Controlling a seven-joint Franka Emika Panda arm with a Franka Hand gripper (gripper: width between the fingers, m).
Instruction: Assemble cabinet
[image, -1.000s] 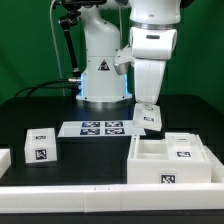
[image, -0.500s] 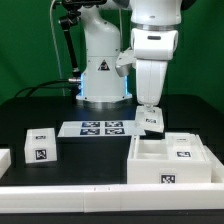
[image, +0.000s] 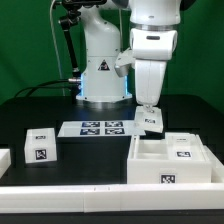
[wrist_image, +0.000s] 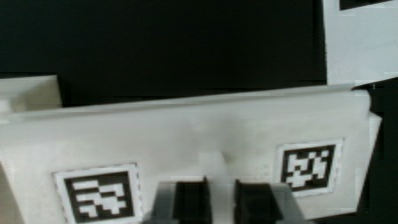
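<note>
My gripper (image: 150, 110) hangs behind the back left part of the cabinet box (image: 170, 165), a large open white box with tags on its front and right part. It is shut on a small white tagged piece (image: 152, 120) and holds it above the table, just behind the box. In the wrist view the gripper (wrist_image: 228, 192) has its dark fingers (wrist_image: 185, 202) close together on a thin white ridge of that piece (wrist_image: 196, 125), which fills the view and carries two tags. A loose white drawer block (image: 40, 147) sits on the table at the exterior view's left.
The marker board (image: 100, 128) lies flat behind the middle of the table. A long white rail (image: 100, 190) runs along the front edge. Another white part (image: 4, 158) shows at the far left edge. The robot base (image: 102, 70) stands behind.
</note>
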